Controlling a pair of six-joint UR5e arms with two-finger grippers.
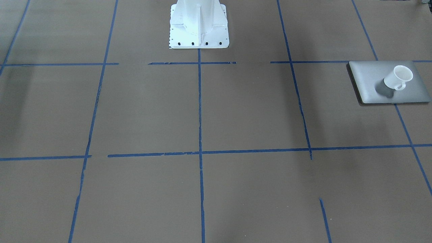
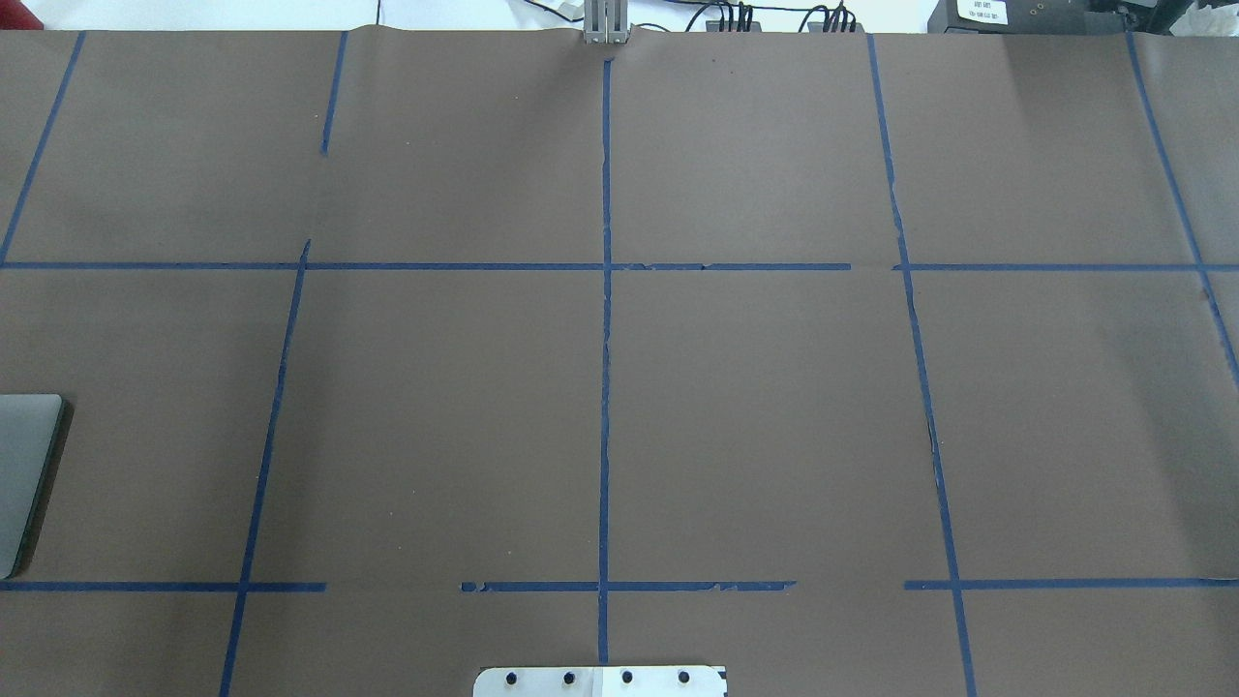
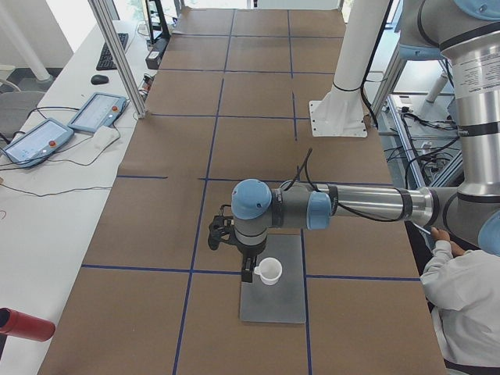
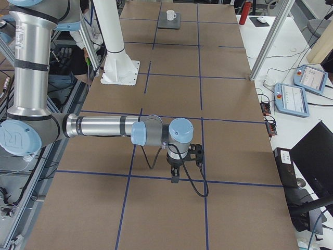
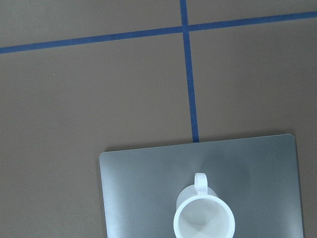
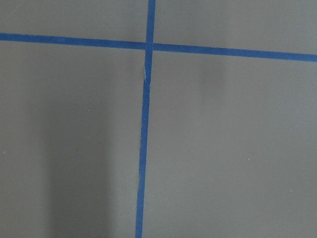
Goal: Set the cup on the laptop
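Note:
The small white cup (image 1: 398,77) stands upright on the flat silver-grey laptop (image 1: 368,79), handle towards the operators' side. Both show in the left wrist view, the cup (image 5: 203,218) at the bottom middle on the laptop (image 5: 138,188). Only a corner of the laptop (image 2: 24,465) shows in the overhead view. In the exterior left view my left gripper (image 3: 248,272) hangs right beside the cup (image 3: 269,270) over the laptop (image 3: 273,305); I cannot tell whether it is open or shut. My right gripper (image 4: 175,178) hangs over bare table far from the cup (image 4: 170,15); I cannot tell its state.
The white robot pedestal (image 1: 199,27) stands at the table's robot side. Blue tape lines (image 1: 199,108) cross the brown table. A red cylinder (image 3: 23,324), teach pendants (image 3: 98,112) and a metal post (image 3: 117,55) stand on the operators' side. A person (image 3: 469,305) is near the robot.

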